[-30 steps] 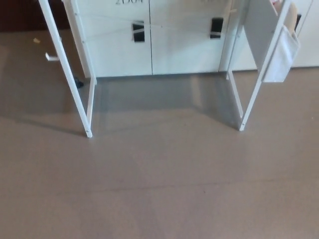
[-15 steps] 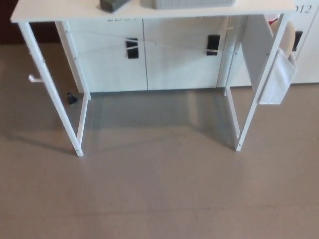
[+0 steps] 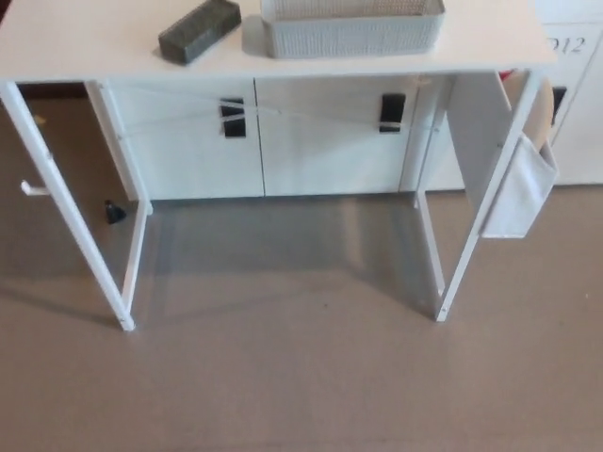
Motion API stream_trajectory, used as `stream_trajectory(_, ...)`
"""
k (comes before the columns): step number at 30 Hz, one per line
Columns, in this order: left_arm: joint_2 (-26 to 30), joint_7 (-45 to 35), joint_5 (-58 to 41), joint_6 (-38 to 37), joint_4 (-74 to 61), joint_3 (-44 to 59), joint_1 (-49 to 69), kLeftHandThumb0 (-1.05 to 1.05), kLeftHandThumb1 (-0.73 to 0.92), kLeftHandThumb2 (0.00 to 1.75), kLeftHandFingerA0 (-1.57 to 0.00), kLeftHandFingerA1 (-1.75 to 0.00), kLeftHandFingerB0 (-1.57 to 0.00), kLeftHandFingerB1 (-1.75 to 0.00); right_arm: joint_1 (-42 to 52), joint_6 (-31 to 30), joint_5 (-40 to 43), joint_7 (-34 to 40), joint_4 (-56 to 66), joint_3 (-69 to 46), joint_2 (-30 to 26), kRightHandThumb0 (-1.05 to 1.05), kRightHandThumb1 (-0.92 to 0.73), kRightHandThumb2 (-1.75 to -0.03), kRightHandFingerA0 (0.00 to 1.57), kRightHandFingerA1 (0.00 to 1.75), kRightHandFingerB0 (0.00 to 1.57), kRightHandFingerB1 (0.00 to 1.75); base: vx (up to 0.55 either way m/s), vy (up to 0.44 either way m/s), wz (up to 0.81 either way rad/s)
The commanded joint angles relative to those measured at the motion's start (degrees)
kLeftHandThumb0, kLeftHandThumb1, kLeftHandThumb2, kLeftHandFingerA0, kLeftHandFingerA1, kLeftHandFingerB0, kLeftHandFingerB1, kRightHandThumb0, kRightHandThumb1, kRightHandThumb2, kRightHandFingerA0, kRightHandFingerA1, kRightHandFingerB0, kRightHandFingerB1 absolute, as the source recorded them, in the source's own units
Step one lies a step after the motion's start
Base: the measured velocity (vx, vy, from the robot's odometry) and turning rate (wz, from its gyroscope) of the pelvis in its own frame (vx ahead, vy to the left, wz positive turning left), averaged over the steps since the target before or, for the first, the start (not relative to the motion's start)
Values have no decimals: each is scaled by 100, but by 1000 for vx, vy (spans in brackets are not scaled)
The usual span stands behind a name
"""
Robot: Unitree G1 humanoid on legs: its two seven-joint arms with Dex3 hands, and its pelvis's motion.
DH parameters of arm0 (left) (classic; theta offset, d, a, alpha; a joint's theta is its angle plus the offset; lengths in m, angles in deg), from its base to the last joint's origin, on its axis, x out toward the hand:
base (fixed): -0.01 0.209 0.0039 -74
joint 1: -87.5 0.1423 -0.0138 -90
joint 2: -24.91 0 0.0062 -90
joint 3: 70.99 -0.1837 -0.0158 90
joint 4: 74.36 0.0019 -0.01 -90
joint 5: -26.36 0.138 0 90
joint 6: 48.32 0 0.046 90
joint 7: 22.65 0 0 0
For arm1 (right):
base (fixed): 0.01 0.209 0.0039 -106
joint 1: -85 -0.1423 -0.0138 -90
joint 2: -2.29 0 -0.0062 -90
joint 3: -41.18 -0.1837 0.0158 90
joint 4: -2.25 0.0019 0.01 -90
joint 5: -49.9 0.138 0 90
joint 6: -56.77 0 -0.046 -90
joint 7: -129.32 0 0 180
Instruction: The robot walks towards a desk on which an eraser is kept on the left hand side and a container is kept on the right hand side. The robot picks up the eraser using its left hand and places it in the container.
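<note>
The eraser [image 3: 199, 30], a dark grey block, lies flat on the white bench [image 3: 85, 47] toward eleven o'clock in the head view, its long side slanting up toward one o'clock. Just beside it, at twelve o'clock, stands the container [image 3: 351, 28], a pale grey woven basket whose upper part is cut off by the picture's top edge; the two look slightly apart. Neither robot hand shows, so their state cannot be told. Under the bench the white legs reach a grey-brown floor [image 3: 301, 377]. Behind them stand white cabinet doors with black handles [image 3: 232, 118]. A white fabric pouch [image 3: 520, 193] hangs from the bench's side at three o'clock. A small black object [image 3: 114, 212] sits on the floor at nine o'clock.
</note>
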Motion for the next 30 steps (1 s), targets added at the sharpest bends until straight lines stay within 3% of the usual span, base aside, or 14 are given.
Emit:
stream_trajectory(1,79,54,21,-97,117,32,-53,-22,59,57,-65,-50,-59,-47,-31,199,35,9,-71,-31,0,-44,-52,-54,78,65,49,51,267,66,6)
stream_trajectory(19,100,82,-3,-3,70,17,-93,-21,59,57,-67,-51,-57,-47,-83,261,-49,82,-165,18,-7,-46,-51,-54,80,65,49,50,202,-193,11)
stream_trajectory(30,123,126,104,-81,100,-65,47,-22,61,58,-63,-51,-55,-47,211,135,-112,105,23,69,-13,-43,-53,-55,76,63,48,49,282,106,-13)
